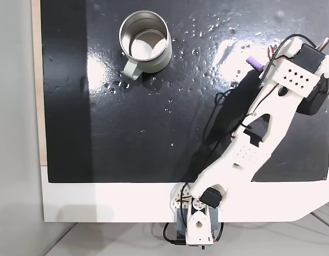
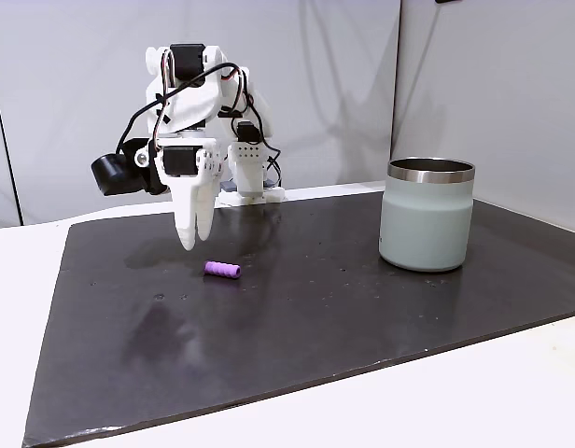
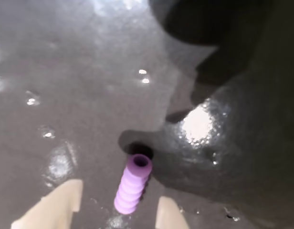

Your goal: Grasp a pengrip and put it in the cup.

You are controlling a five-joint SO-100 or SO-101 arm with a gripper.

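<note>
Above right part of black mat [image 1: 127,138], arm reaches out from base at near edge, wrist bent so gripper [image 2: 186,245] points straight down, tips hovering off surface. Jaws slightly spread, holding nothing. Pengrip [image 3: 132,183] lies flat on mat, ribbed, hollow end up in wrist view, between two fingertips [image 3: 56,202] and below them, untouched. Cup [image 1: 145,44] stands upright, well apart, handle toward arm's base.

White plastic arm [image 2: 199,103]; black servos; black cables.
</note>
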